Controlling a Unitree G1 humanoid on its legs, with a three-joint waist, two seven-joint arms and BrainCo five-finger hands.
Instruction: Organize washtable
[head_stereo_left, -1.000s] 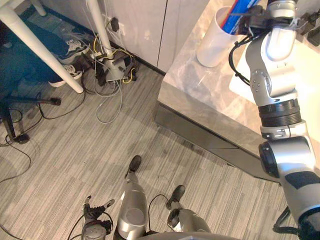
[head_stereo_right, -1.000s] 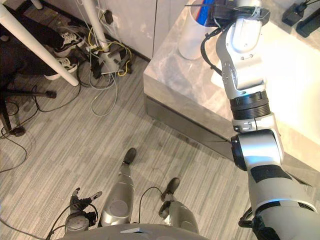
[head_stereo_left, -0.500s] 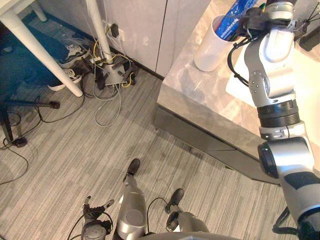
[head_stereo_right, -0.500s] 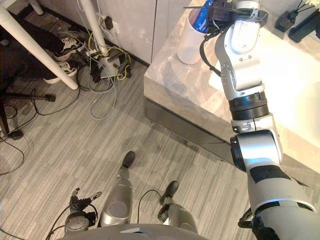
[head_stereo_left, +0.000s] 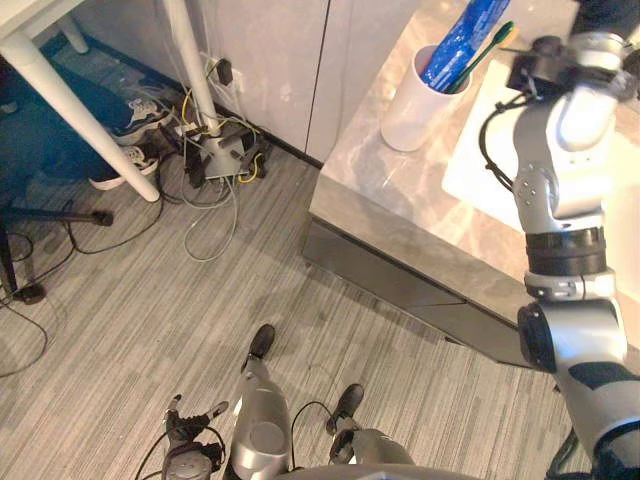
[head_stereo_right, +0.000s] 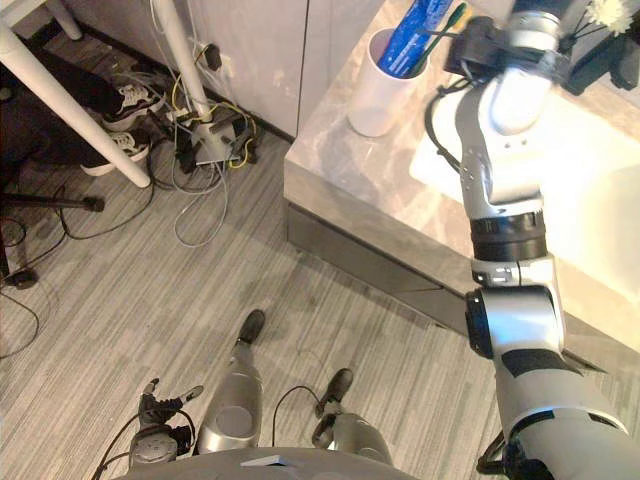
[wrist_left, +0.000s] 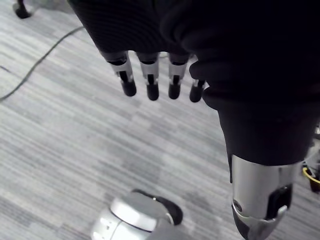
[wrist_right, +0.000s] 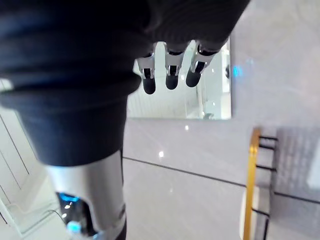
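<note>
The placing step looks done, or all but done. A white cup (head_stereo_left: 415, 95) stands near the corner of the grey marble counter (head_stereo_left: 400, 190), and in it lean a blue tube (head_stereo_left: 462, 35) and a green toothbrush (head_stereo_left: 487, 47), both upright and tilted towards the wall side. The cup sits just beside a white basin or tray (head_stereo_left: 480, 170); glare keeps me from saying which. The right arm reaches out over the counter past the cup. In its wrist view the right hand (wrist_right: 171, 75) is released, with its fingers hanging straight and relaxed and nothing between them. They point towards a mirror (wrist_right: 200, 95) on the wall, not down at the cup. The left hand (wrist_left: 151, 82) hangs idle low at the robot's side over the striped floor (wrist_left: 75, 130), its fingers loose and empty as well. With the tube and brush gathered in the cup, I judge that the next move calls for drawing the right hand clear without brushing the toothbrush handle or tipping the cup. The work would then turn to whatever else on the counter is out of place. A dark item (head_stereo_right: 603, 55) sits at the far edge beyond the basin, but it is too cut off to tell what it is or whether it needs tidying.
</note>
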